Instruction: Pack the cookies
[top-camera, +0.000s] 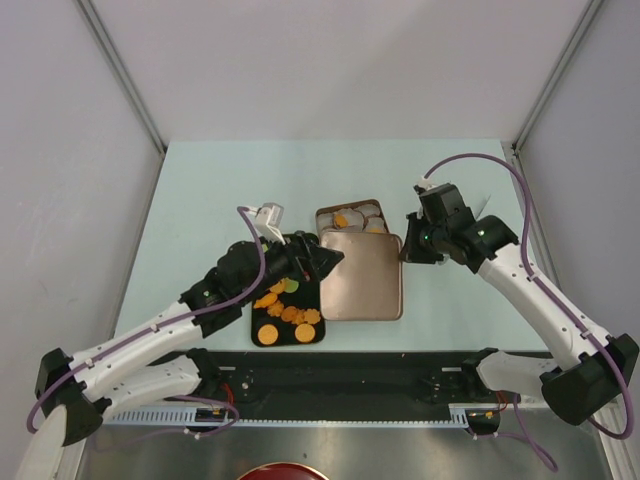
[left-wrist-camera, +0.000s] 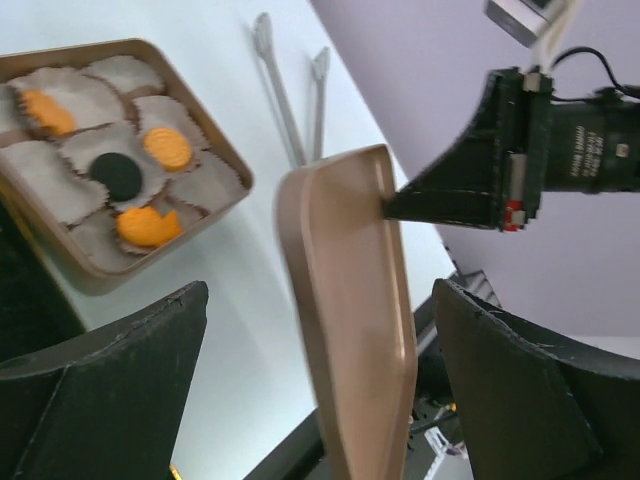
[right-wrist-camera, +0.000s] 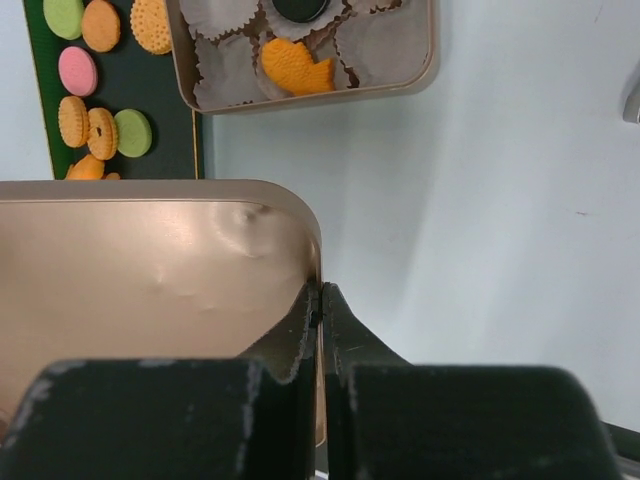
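Cookies (top-camera: 285, 310), mostly orange with some green and pink, lie on a black tray (top-camera: 262, 338) and also show in the right wrist view (right-wrist-camera: 100, 90). A few more sit in white paper cups in the open copper tin (top-camera: 350, 218): a fish-shaped orange one (right-wrist-camera: 293, 65), a round orange one (left-wrist-camera: 167, 148) and a dark one (left-wrist-camera: 118, 176). My right gripper (right-wrist-camera: 320, 300) is shut on the right rim of the copper lid (top-camera: 360, 275). My left gripper (left-wrist-camera: 320, 390) is open, its fingers (left-wrist-camera: 110, 390) either side of the lid's left edge (left-wrist-camera: 350, 310).
Metal tongs (left-wrist-camera: 290, 100) lie on the pale table beyond the tin. The tin stands just behind the lid, and the black tray sits to the lid's left. A dark strip (top-camera: 340, 385) runs along the near table edge by the arm bases.
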